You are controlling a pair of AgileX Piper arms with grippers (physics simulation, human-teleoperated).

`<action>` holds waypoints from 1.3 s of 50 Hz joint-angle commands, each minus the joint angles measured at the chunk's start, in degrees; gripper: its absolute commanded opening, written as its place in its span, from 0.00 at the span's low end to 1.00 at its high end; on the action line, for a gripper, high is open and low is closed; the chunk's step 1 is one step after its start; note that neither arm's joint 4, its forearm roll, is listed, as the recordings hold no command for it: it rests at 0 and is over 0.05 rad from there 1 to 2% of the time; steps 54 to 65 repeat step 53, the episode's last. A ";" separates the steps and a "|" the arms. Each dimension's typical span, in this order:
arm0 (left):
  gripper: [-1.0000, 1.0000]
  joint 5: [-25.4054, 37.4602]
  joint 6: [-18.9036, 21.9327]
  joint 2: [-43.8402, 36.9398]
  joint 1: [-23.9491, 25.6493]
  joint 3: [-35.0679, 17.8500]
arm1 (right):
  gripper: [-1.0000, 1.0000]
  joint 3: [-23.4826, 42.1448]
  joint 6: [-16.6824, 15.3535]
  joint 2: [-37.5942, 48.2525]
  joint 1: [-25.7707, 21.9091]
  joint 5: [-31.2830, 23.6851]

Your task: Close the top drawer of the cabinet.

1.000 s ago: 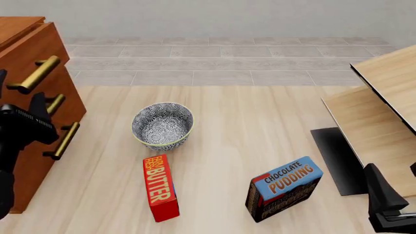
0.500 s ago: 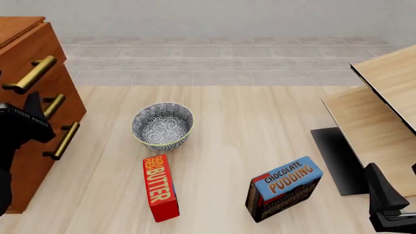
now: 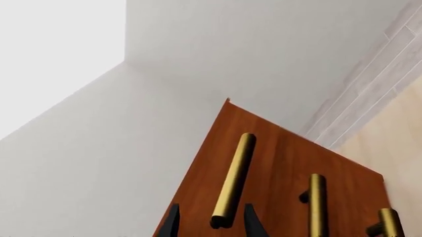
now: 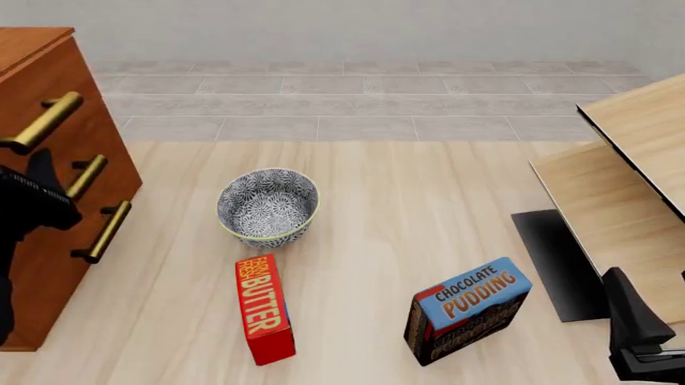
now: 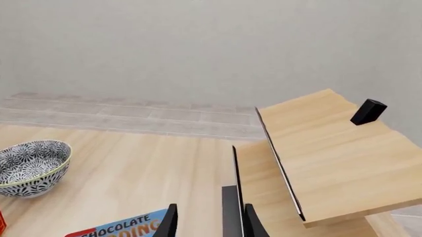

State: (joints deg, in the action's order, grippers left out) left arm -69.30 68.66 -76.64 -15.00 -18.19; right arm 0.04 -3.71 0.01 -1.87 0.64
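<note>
At far left the cabinet [image 4: 48, 184] stands on the worktop [image 4: 428, 208], the left tool [image 4: 32, 196] just before its brass handles. A patterned bowl [image 4: 268, 206] sits centrally, with a butter box [image 4: 263, 309] and chocolate pudding box [image 4: 467, 310] nearer.

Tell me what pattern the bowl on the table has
The bowl has a dense dark-and-white floral-looking print with a pale yellowish rim, clearest in the front view.
</note>
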 commanded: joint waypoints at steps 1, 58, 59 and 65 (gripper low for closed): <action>1.00 -0.60 0.14 -0.86 -1.76 -1.45 | 1.00 0.01 -0.21 0.00 -0.14 0.01; 1.00 -0.59 -0.05 -2.13 -5.54 -3.19 | 1.00 0.00 -0.07 0.00 -0.12 0.04; 1.00 -0.59 -0.05 -2.13 -5.54 -3.19 | 1.00 0.00 -0.07 0.00 -0.12 0.04; 1.00 -0.59 -0.05 -2.13 -5.54 -3.19 | 1.00 0.00 -0.07 0.00 -0.12 0.04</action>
